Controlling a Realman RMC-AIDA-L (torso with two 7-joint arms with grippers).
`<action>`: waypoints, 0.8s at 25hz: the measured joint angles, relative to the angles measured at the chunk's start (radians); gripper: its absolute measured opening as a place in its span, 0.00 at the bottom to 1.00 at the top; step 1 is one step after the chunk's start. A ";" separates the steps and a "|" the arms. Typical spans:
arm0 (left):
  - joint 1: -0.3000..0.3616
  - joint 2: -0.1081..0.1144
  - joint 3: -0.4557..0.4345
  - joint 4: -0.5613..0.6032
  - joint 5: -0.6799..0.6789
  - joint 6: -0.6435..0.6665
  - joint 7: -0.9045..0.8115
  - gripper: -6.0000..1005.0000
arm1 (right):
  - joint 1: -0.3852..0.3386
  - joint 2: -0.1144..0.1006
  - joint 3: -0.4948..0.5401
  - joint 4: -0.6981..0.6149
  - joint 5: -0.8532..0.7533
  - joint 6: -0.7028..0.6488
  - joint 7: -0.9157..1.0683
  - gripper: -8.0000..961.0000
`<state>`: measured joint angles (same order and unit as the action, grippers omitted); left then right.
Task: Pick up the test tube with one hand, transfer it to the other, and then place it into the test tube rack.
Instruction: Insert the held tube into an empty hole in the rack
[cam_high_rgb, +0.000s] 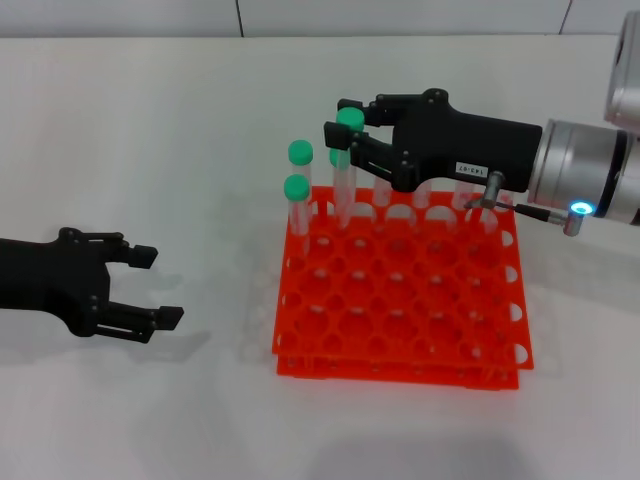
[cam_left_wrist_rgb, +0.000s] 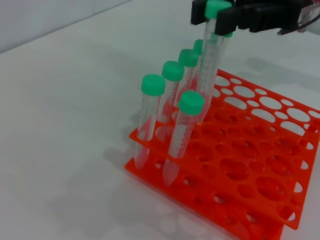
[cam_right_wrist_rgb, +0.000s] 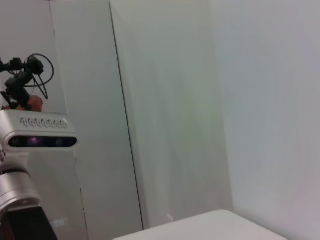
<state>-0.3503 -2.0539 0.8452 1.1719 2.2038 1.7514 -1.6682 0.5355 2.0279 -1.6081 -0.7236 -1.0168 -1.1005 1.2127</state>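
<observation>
My right gripper (cam_high_rgb: 346, 121), the black one with the white number label and blue-lit wrist, is shut on the test tube (cam_high_rgb: 346, 170) just under its green cap. It holds the tube nearly upright over the back left corner of the orange-red test tube rack (cam_high_rgb: 400, 345). The tube's lower end is at the rack's top tier. In the left wrist view the held tube (cam_left_wrist_rgb: 209, 60) hangs from the right gripper (cam_left_wrist_rgb: 218, 15) above the rack (cam_left_wrist_rgb: 250, 200). My left gripper (cam_high_rgb: 158, 286) is open and empty, low over the table to the left of the rack.
Several other green-capped tubes (cam_high_rgb: 297, 190) (cam_left_wrist_rgb: 183, 135) stand in holes along the rack's left and back edges. The rack's other holes hold nothing. The right wrist view shows walls, a corner of the table and my left arm with its wrist camera (cam_right_wrist_rgb: 37, 135).
</observation>
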 joint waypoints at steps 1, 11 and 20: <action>-0.001 0.000 0.000 0.000 0.000 0.000 0.000 0.88 | 0.001 0.000 -0.001 0.000 0.000 0.001 -0.001 0.28; -0.003 0.000 0.001 0.000 -0.001 0.002 0.001 0.88 | 0.004 0.000 -0.039 0.031 0.081 0.026 -0.049 0.28; -0.006 0.000 0.002 0.002 -0.001 0.002 -0.001 0.88 | 0.005 0.000 -0.055 0.059 0.102 0.028 -0.068 0.28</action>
<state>-0.3566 -2.0540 0.8468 1.1742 2.2026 1.7534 -1.6691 0.5407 2.0278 -1.6631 -0.6644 -0.9149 -1.0729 1.1448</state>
